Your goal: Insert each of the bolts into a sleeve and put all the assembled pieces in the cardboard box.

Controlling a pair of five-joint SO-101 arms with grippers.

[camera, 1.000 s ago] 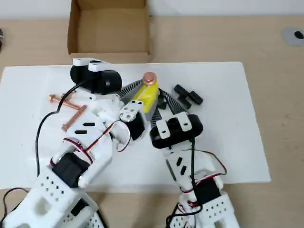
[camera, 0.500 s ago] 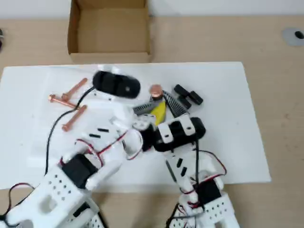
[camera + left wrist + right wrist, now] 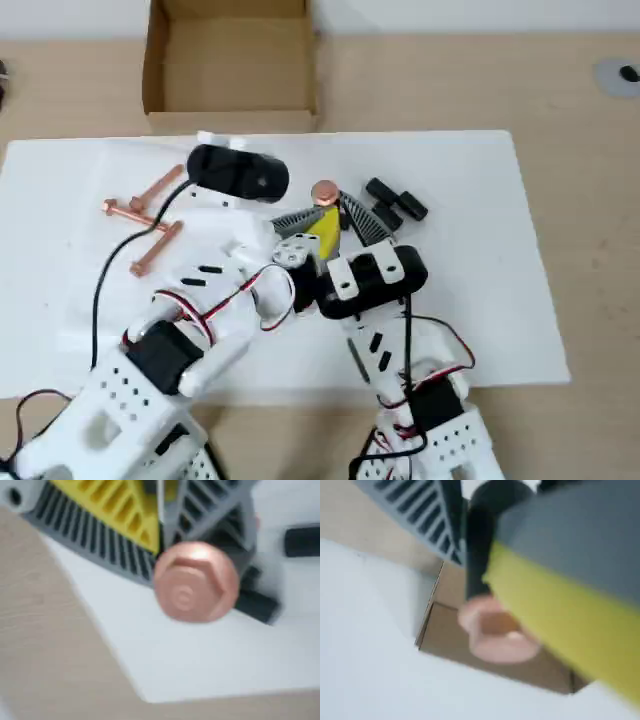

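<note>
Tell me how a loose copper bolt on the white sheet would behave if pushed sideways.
The loose bolt has a round, smooth shank, so it would probably roll. Its wider head would likely make it curve, not go straight. It looks like metal, so probably stiff.

Wooden table — white sheet and cardboard box on it; bolts, sleeves on sheet.
</note>
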